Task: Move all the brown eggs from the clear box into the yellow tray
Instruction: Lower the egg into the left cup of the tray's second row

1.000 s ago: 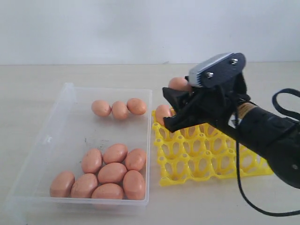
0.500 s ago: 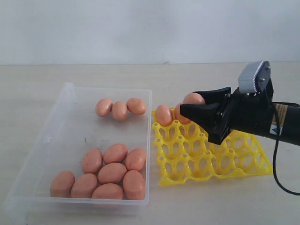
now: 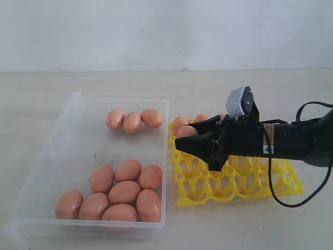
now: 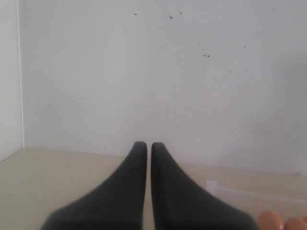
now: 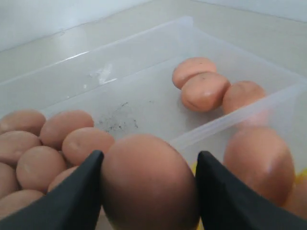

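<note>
My right gripper [image 3: 186, 135] is shut on a brown egg [image 3: 186, 130], held low over the left part of the yellow tray [image 3: 260, 179], beside the clear box [image 3: 78, 107]. In the right wrist view that held egg [image 5: 148, 179] fills the gap between both fingers [image 5: 76, 199]. Three eggs [image 3: 180, 123] sit along the tray's back row. In the box, three eggs [image 3: 132, 122] lie at the back and several eggs [image 3: 125, 192] cluster at the front. My left gripper [image 4: 148, 148] is shut and empty, facing the wall.
The tray stands right against the box's right wall. A black cable [image 3: 307, 109] loops off the right arm above the tray's right side. Bare tabletop [image 3: 234, 229] lies in front of the tray, with a white wall behind.
The right gripper, still holding the egg, has swung down and to the left, from above the tray's back row to low over its left side.
</note>
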Controlling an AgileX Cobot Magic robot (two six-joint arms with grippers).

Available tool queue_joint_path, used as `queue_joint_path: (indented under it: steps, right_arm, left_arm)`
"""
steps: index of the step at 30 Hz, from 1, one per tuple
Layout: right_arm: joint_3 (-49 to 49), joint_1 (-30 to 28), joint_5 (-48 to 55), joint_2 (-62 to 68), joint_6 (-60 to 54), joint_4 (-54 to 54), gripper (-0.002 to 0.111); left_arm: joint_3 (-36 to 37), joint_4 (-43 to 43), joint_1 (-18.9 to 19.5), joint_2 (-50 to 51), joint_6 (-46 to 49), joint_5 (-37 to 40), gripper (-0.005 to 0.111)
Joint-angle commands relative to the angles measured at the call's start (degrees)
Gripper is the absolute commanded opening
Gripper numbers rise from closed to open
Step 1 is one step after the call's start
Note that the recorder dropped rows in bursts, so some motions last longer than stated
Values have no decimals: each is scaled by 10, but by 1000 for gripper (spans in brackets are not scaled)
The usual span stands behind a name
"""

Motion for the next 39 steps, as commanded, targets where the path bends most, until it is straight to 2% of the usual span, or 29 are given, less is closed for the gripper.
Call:
queue_joint_path:
  steps: [1, 10, 26, 29, 35, 37, 39]
  right_arm:
    - [-30, 31, 21, 8, 14, 11, 0]
    - [-32, 31, 65, 8, 20, 45, 0]
    - [-32, 31, 75, 8, 25, 60, 0]
    - [-32, 31, 76, 8, 32, 60, 9]
    - [-32, 31, 78, 8, 60, 60, 47]
    - [-32, 31, 80, 8, 70, 60, 52]
    - [-32, 31, 81, 8, 75, 60, 53]
  left_arm:
    - [-1, 2, -1, -1, 3, 2, 4]
    - [-1, 2, -1, -1, 3, 2, 4]
    - [-1, 2, -1, -1, 3, 2, 4]
    - [-1, 2, -1, -1, 3, 2, 4]
    - [-1, 2, -1, -1, 3, 2, 4]
    - [-1, 2, -1, -1, 3, 2, 4]
    - [-1, 2, -1, -1, 3, 2, 4]
